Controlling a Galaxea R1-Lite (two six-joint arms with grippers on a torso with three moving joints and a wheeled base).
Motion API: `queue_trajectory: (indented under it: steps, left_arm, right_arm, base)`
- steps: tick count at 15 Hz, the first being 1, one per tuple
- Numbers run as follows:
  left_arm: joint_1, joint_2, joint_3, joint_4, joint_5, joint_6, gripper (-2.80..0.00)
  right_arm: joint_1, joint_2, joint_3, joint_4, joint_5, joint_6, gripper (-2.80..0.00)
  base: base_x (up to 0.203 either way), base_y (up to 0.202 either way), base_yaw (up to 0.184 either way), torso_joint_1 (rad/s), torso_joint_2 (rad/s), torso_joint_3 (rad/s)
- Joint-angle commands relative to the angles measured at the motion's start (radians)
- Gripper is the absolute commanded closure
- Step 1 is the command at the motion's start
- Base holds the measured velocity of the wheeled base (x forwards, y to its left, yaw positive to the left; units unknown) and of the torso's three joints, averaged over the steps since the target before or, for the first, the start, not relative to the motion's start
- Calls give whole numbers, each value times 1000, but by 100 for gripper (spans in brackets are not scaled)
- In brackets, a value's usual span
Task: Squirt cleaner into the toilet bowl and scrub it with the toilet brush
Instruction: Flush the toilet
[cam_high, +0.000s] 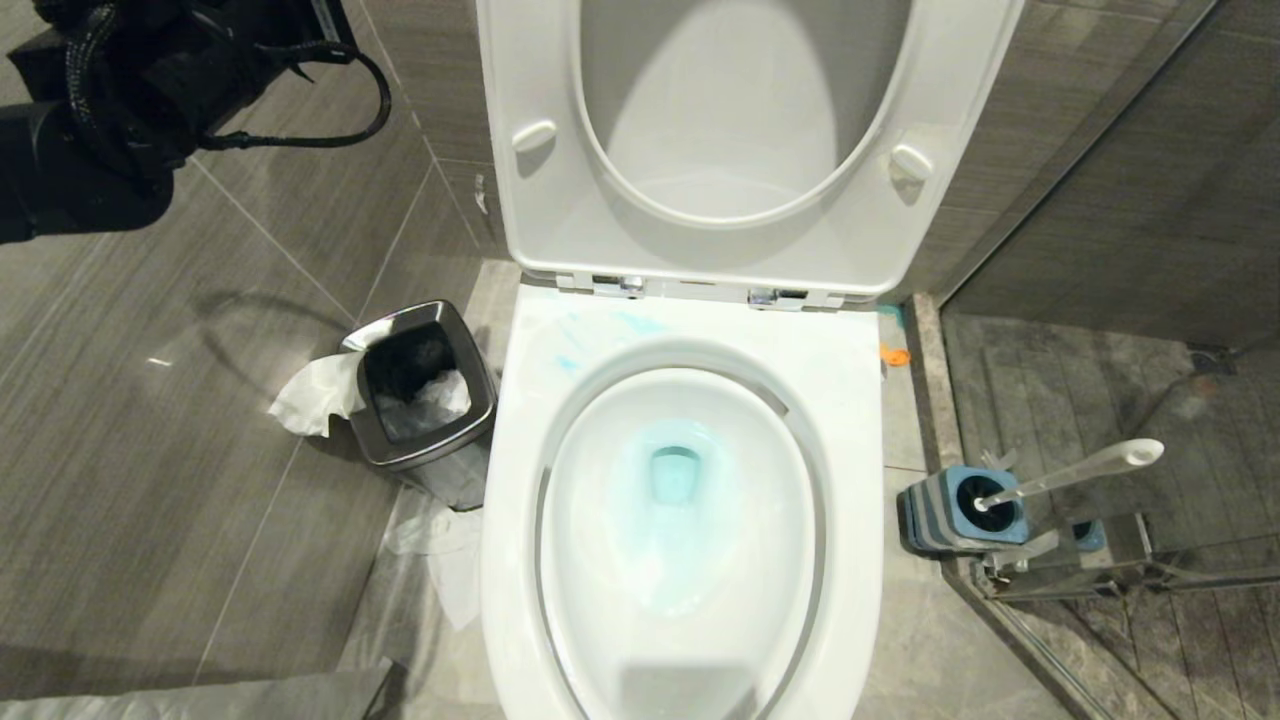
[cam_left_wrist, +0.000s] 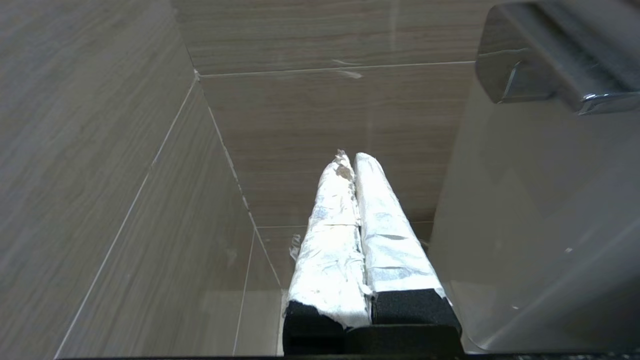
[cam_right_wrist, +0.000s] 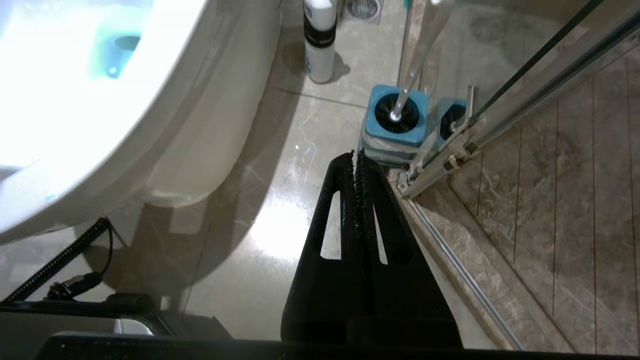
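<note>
Toilet bowl (cam_high: 690, 560) stands central, lid raised; cleaner (cam_high: 672, 480) tints the drain and streaks the rim at 11 o'clock. Toilet brush (cam_high: 1075, 470) sits in its holder (cam_high: 955, 510) at 3 o'clock, against the glass edge. Left gripper (cam_left_wrist: 352, 162), fingers pressed together, empty, faces the wall tiles. Right gripper (cam_right_wrist: 356, 157), likewise closed and empty, hangs over bare floor just short of the holder.

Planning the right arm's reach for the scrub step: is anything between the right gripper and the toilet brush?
Nothing visible. The right gripper, shut, hangs over bare floor just short of the blue holder; the toilet brush leans out of it beside the glass partition.
</note>
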Motion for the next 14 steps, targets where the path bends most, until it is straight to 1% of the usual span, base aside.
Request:
queue_trajectory:
  steps: [1,6,8,11,14]
  left_arm:
    - [0,-40,0,-18,-1,10,0]
    - [-14,-100,0,-65,-3,51,0]
    - [-30,-120,0,-75,-4,54,0]
    - [-72,-136,1,-128,-2,66,0]
    - [-114,-171,2,-138,-3,67,0]
  right_arm:
    - [0,1,0,0,1,0,0]
    - [0,1,0,0,1,0,0]
    - [0,1,0,0,1,0,0]
    - [0,1,0,0,0,0,0]
    - [0,1,0,0,0,0,0]
  base:
    - [0,0,0,9,-1,-195]
    - [0,0,0,0,4,-198]
    - [0,0,0,2,3,-181]
    - [0,0,0,3,3,-63]
    - [0,0,0,0,0,0]
